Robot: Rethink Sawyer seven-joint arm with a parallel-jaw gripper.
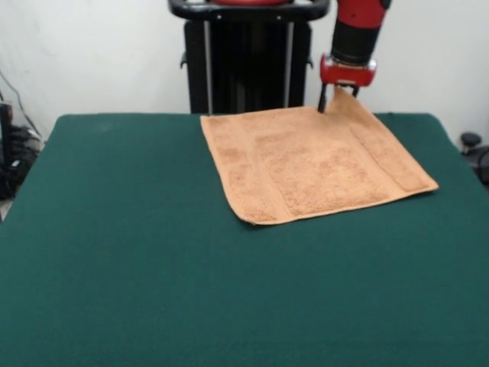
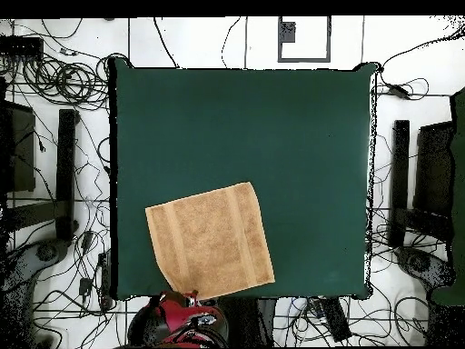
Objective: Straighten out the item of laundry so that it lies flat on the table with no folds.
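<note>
1. The small, roughly square tan-orange terry towel (image 1: pixel 317 164) with its woven border bands lies spread near the robot's edge of the large dark green felt-topped table (image 1: pixel 137 267), turned a little askew to the table's sides. In the overhead view the towel (image 2: pixel 211 241) sits towards the base side, with a wide stretch of green beyond it.

2. Nearly all of it looks flat. The one exception is the far corner, which rises off the cloth in a small peak right at the red and black gripper (image 1: pixel 337 98).

3. That corner is right at the claw, but the gripper is fully open, not clenched on the towel. If gripped, the corner can be drawn outward to take out the last slack before it is let go.

4. The task looks close to done; what remains, as I judge it, is laying that corner down without a new crease.

5. Hard to make out: the fingertips are partly masked by the raised cloth. No white label shows. In the overhead view the arm (image 2: pixel 182 320) covers the towel's lifted corner.
</note>
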